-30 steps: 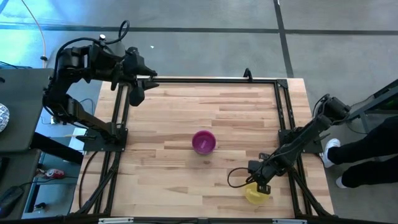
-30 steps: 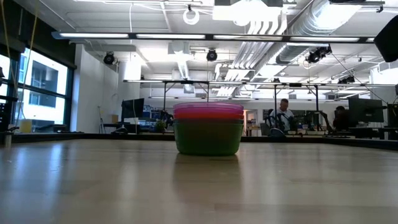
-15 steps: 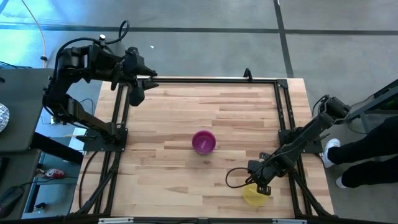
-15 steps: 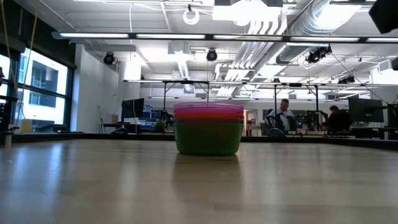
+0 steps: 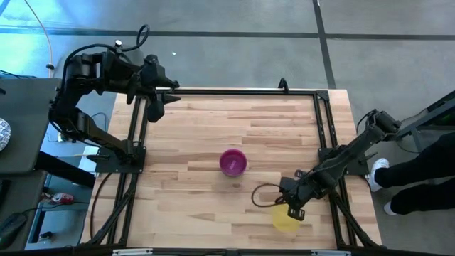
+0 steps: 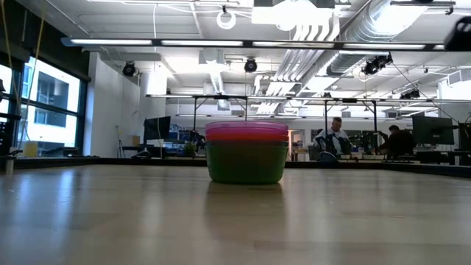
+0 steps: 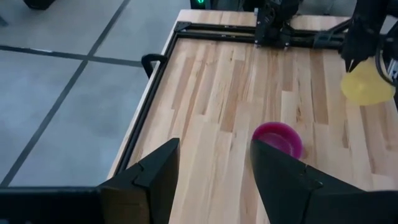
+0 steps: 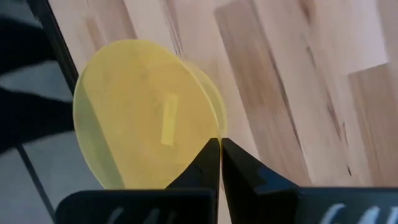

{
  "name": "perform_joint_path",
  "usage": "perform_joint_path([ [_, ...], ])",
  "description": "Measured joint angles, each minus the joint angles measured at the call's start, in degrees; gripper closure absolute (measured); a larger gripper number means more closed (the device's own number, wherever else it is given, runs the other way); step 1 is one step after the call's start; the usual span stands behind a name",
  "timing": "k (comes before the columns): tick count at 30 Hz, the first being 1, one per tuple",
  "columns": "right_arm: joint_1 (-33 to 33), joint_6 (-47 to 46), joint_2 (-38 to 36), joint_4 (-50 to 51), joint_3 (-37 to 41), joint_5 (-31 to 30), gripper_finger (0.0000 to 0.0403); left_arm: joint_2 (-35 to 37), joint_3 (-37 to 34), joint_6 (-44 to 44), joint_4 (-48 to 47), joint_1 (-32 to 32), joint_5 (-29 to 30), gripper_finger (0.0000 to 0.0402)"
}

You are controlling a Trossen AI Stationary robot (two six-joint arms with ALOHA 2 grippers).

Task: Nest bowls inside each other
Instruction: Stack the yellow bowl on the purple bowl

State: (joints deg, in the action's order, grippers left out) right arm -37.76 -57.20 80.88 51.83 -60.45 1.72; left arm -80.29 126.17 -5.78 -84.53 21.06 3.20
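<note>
A stack of nested bowls (image 5: 232, 162) stands on its base mid-table, purple on top; the low view shows the stack (image 6: 246, 152) with green lowest and red and pink rims above. The blue bowl is hidden. A yellow bowl (image 5: 284, 220) is at the near right, in my right gripper (image 5: 293, 211), which is shut on it. In the left wrist view the yellow bowl (image 7: 367, 86) is to the right of the stack (image 7: 278, 138). My left gripper (image 5: 155, 108) waits open at the far left corner. My right gripper (image 8: 219, 152) pinches the yellow bowl's rim (image 8: 214, 127) between its two fingers, coming slanting from above and from the table's right. The bowl is tipped on edge, its round face turned toward the wrist camera, and appears lifted off the wood.
A black metal frame (image 5: 323, 135) runs around the wooden table, close to the right arm. A black cable loop (image 5: 263, 199) lies by the right gripper. Bare wood (image 5: 192, 206) stretches between the stack and the near left. People sit far beyond the table (image 6: 335, 140).
My right gripper, shut on the yellow bowl, has moved a little toward the table's left, and the bowl has gone with it. The stack and the left arm have kept still.
</note>
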Motion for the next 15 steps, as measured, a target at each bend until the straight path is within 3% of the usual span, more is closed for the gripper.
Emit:
perform_joint_path([
  [15, 15.42, -3.24, 0.0, 8.75, -15.31, -0.04, 0.0403, 0.77, 0.0, -5.35, -5.04, 0.02, 0.31, 0.0218],
])
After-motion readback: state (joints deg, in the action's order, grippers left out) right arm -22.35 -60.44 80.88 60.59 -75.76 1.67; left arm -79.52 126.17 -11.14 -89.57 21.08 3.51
